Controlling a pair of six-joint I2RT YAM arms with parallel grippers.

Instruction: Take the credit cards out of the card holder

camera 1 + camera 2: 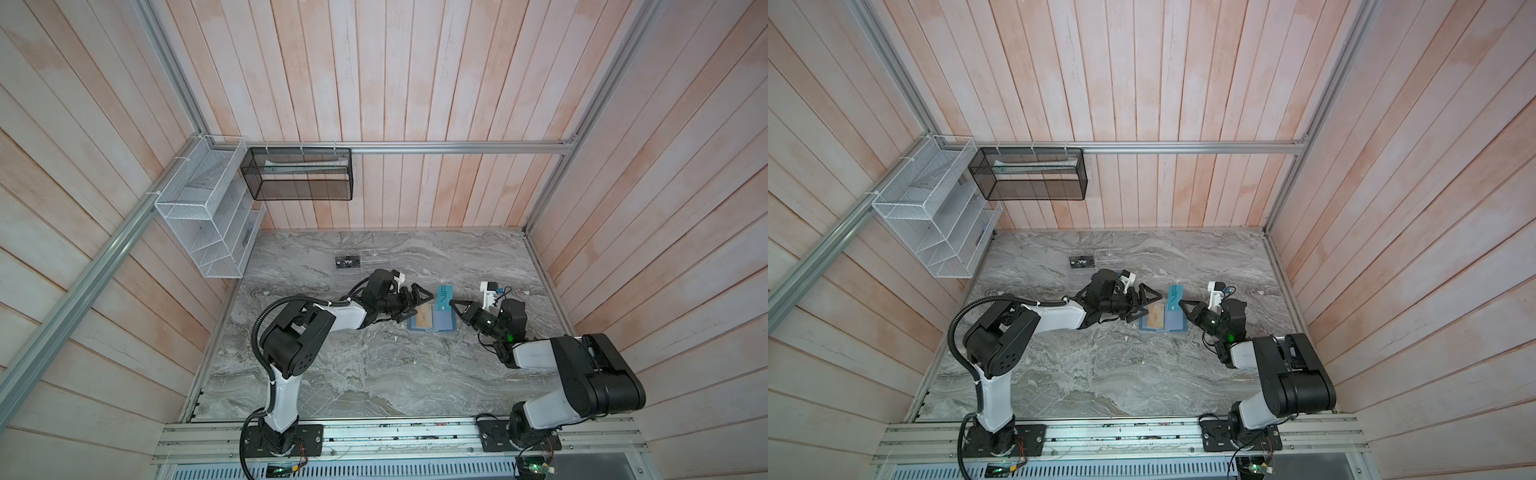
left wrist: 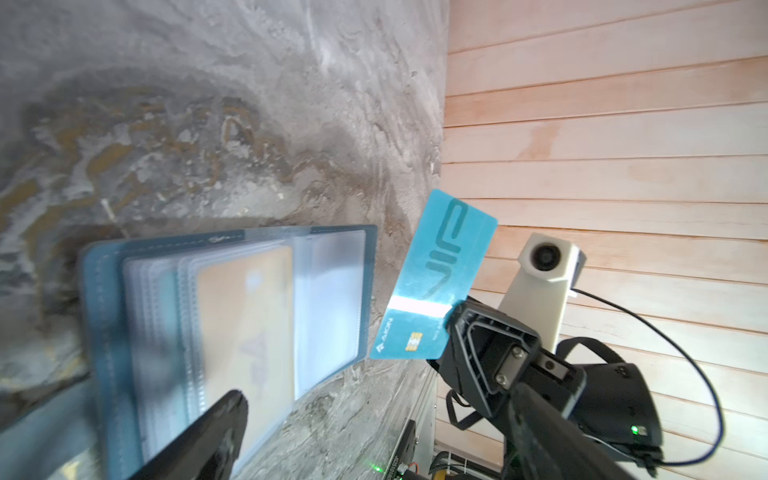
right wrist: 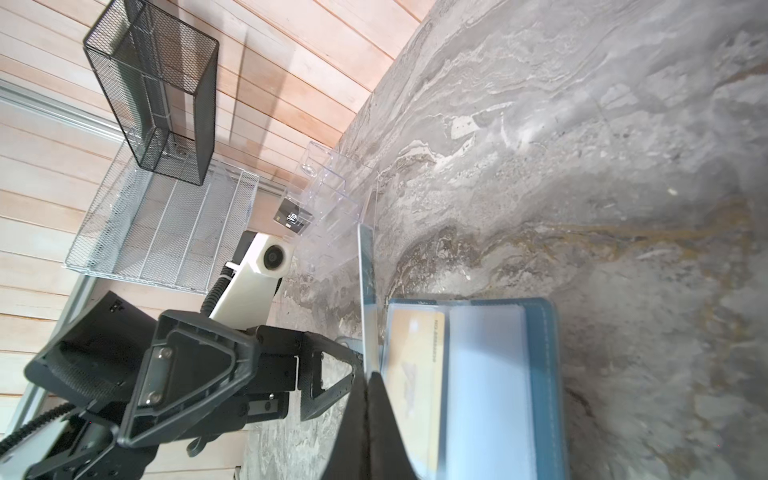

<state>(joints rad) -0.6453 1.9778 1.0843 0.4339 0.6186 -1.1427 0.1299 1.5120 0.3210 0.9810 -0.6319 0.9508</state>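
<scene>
Closest to the right wrist camera is the black right pincer. It is squeezed tight on the long edge of a thin teal plastic card with "VIP" on it. The card is seen from its thin edge here. The left wrist view shows it tipped up in the air, with a gap between it and the card holder.

The small slate-blue soft folding card holder lies open and flat near the middle of the grey marble table. In both top views the teal card is at about 1 o'clock from it, and the right pincer comes in from 3 o'clock.

The black left pincer is at 9 o'clock of the holder. Its jaws are spread wide and hold nothing. One finger hangs over the holder's clear pages, but I cannot tell if it touches them.

A gold-yellow plastic card sits inside a clear page of the holder. I cannot see a dark blue card.

I think the first card is just out, so the job is only partly done. The next move probably needs the right pincer to pass the teal card to the left pincer, then let go. After that the gold card needs pulling. The left pincer may need to press the holder down so it does not slide.
</scene>
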